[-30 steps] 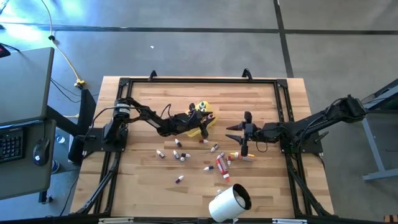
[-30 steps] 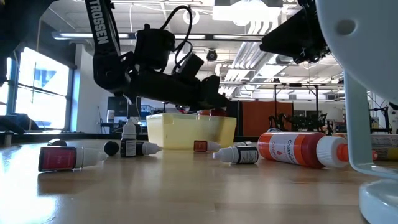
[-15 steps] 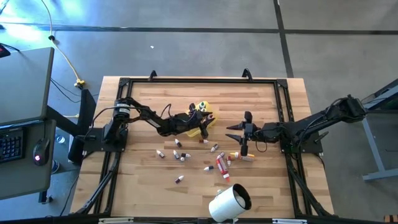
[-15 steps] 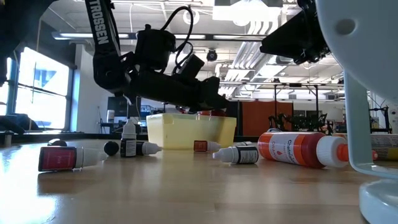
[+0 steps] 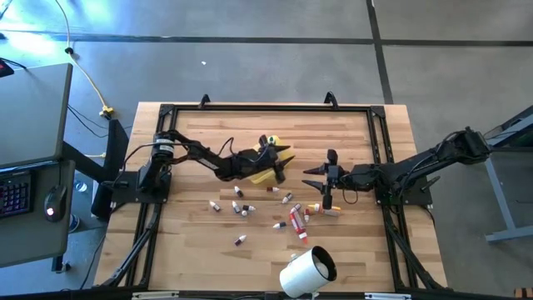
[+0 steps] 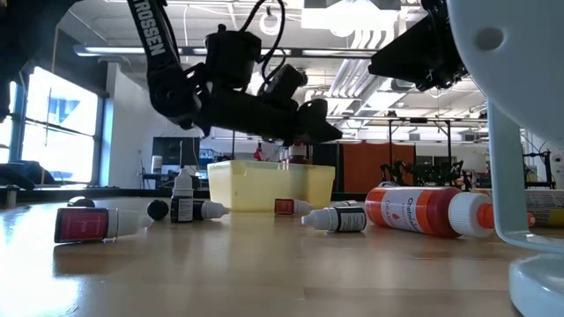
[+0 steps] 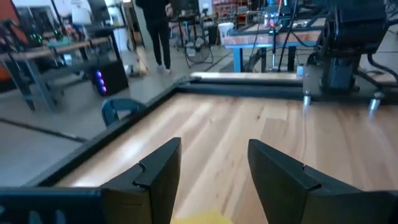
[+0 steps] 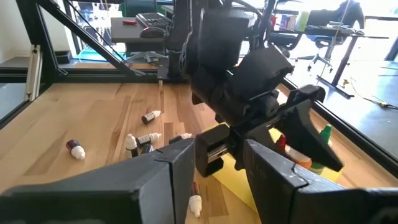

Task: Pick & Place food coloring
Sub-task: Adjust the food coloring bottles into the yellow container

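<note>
The food coloring bottles (image 5: 241, 208) and red tubes (image 5: 296, 221) lie scattered on their sides on the wooden table, near of the yellow tray (image 5: 265, 171); one small bottle (image 6: 182, 198) stands upright. A few more bottles (image 8: 292, 155) lie inside the tray. My left gripper (image 5: 284, 164) hovers open above the tray's right part, and its fingers (image 7: 214, 146) are empty, tipped up above the tray (image 6: 271, 187). My right gripper (image 5: 308, 177) is open, just right of the tray, pointing at the left gripper (image 8: 217, 149).
A large white cylinder (image 5: 308, 271) with a dark opening lies near the table's near edge and fills the right of the low view (image 6: 520, 132). A black frame (image 5: 266, 108) runs around the table. A person stands far off in the room (image 7: 152, 31).
My left gripper has risen above the yellow tray, shifted slightly toward the table's right edge and tipped its fingers upward. The right arm and the bottles on the table have stayed put.
</note>
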You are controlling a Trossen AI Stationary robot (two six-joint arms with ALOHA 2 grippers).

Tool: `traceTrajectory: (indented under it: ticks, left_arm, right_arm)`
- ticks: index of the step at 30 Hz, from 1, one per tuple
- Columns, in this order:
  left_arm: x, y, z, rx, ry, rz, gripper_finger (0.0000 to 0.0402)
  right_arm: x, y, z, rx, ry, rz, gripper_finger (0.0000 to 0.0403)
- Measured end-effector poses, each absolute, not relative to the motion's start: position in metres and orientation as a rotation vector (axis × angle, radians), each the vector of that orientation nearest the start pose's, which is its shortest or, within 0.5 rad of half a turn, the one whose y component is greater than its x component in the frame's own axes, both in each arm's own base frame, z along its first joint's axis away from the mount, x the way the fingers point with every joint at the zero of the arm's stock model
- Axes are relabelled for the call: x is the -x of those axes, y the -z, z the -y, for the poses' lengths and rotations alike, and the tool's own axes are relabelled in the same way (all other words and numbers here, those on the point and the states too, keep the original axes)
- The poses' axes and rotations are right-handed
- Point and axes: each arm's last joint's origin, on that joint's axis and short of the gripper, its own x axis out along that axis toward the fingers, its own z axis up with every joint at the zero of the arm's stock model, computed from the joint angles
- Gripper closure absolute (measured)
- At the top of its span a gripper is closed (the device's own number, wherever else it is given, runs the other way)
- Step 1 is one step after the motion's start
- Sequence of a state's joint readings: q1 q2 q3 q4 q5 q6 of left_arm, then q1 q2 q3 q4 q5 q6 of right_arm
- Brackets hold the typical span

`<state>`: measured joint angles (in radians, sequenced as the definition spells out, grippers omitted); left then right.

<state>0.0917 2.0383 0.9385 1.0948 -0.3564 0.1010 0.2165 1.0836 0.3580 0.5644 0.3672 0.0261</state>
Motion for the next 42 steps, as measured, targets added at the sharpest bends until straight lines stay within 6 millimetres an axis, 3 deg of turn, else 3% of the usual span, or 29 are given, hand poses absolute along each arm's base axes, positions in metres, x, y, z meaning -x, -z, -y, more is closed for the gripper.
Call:
traceTrajectory:
  ticks: [4, 10, 15, 20, 23, 27, 35, 42]
  left_arm:
    - [-0.396, -0.175, -0.046, -0.094, -0.443, 0.047, 0.0215]
    - [-0.380, -0.226, -0.033, -0.095, -0.421, 0.063, 0.0215]
    - [-0.351, -0.270, -0.008, -0.114, -0.365, -0.054, 0.0215]
    - [-0.311, -0.290, 0.012, -0.177, -0.405, -0.271, 0.0216]
    - [-0.294, -0.286, 0.015, -0.186, -0.412, -0.422, 0.0229]
    - [-0.287, -0.266, 0.016, -0.085, -0.437, -0.586, 0.0278]
    - [-0.317, -0.215, 0.002, -0.064, -0.490, -0.716, 0.0393]
    - [-0.329, -0.184, -0.035, 0.010, -0.511, -0.809, 0.0398]
  right_arm:
    - [-0.210, -0.204, -0.036, 0.020, 0.152, -0.153, 0.0272]
    - [-0.210, -0.204, -0.036, 0.021, 0.152, -0.154, 0.0272]
    - [-0.210, -0.203, -0.036, 0.022, 0.152, -0.160, 0.0272]
    - [-0.210, -0.203, -0.036, 0.022, 0.153, -0.160, 0.0274]
    - [-0.210, -0.203, -0.036, 0.022, 0.153, -0.159, 0.0285]
    - [-0.210, -0.203, -0.035, 0.022, 0.167, -0.159, 0.0315]
    - [-0.214, -0.192, -0.010, -0.125, 0.374, -0.210, 0.0398]
    - [-0.223, -0.161, 0.024, -0.218, 0.522, -0.354, 0.0401]
